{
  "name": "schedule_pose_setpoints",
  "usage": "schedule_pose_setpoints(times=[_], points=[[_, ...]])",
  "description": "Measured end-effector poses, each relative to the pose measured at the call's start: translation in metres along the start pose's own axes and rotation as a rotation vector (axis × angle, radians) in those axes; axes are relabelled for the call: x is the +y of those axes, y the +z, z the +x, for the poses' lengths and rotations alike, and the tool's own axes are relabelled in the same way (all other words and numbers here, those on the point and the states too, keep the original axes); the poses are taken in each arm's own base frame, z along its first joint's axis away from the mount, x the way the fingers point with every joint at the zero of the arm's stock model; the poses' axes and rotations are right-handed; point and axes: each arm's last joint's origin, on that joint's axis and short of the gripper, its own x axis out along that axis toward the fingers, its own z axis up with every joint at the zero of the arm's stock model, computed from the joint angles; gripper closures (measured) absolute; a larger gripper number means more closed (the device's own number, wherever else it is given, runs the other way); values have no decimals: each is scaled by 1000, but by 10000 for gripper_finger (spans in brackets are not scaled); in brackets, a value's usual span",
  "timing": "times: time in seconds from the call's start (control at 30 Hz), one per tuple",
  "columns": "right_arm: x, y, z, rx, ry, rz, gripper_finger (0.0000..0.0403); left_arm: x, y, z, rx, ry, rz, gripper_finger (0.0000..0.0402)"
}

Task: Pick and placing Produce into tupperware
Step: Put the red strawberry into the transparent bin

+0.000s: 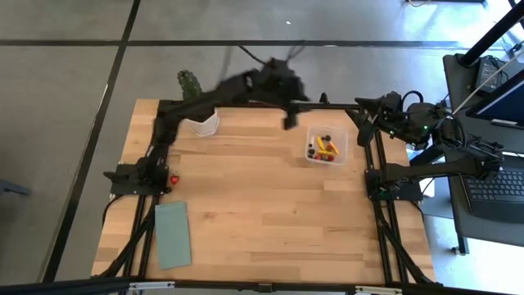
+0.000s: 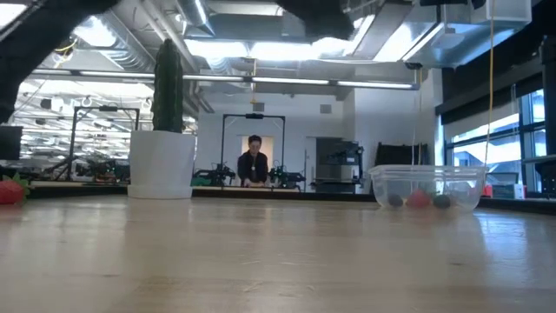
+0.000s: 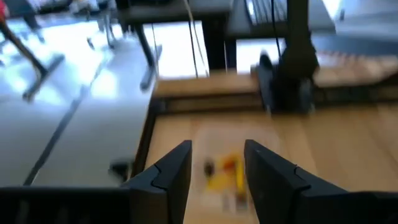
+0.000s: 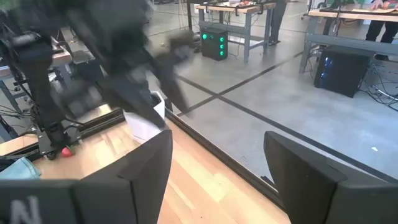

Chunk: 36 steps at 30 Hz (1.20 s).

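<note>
Wood tabletop: the tupperware (image 1: 327, 145) sits at the far right, already holding produce (image 1: 326, 147). Left gripper (image 3: 217, 177) hovers beside it, fingers apart and apparently empty. Right gripper (image 4: 217, 168) waits open at the edge.

Both arms are dark, near-black, built of jointed segments. Left arm (image 1: 221, 92): black links, thick at the joints. Right arm (image 1: 426, 127): black housing with loose black cables looping along it and small green lights near the wrist section. Left gripper (image 3: 217, 177): two flat, matte black fingers (image 3: 171, 174) with angled, faceted outer edges. Right gripper (image 4: 217, 180): two broad black finger plates; a pale printed letter, partly visible, marks the body below one of them.
</note>
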Motion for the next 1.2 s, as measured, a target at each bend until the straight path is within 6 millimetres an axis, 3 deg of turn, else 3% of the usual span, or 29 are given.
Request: schedule_pose_setpoints(times=[0.17, 0.37, 0.43, 0.57, 0.67, 0.77, 0.93, 1.2], points=[[0, 0, 0, 1, 0, -2, 148, -5, 0, -79, 227, 0, -11, 264], [0, 0, 1, 2, 0, -3, 148, -24, -18, -165, 609, 209, -207, 250], [1, 0, 1, 4, -1, -5, 148, -28, -19, -175, 603, 290, -303, 233], [2, -1, 4, 11, -3, -9, 148, -45, -23, -201, 567, 277, -483, 191], [3, -1, 6, 10, -13, -10, 148, -53, -35, -205, 581, 344, -622, 166], [4, -1, 8, 14, -19, -13, 148, -65, -44, -207, 625, 342, -638, 155], [6, -1, 11, 23, -21, -21, 148, -84, -59, -200, 694, 320, -638, 156], [10, -1, 17, 23, -21, -22, 148, -97, -93, -184, 819, 434, -850, 158]])
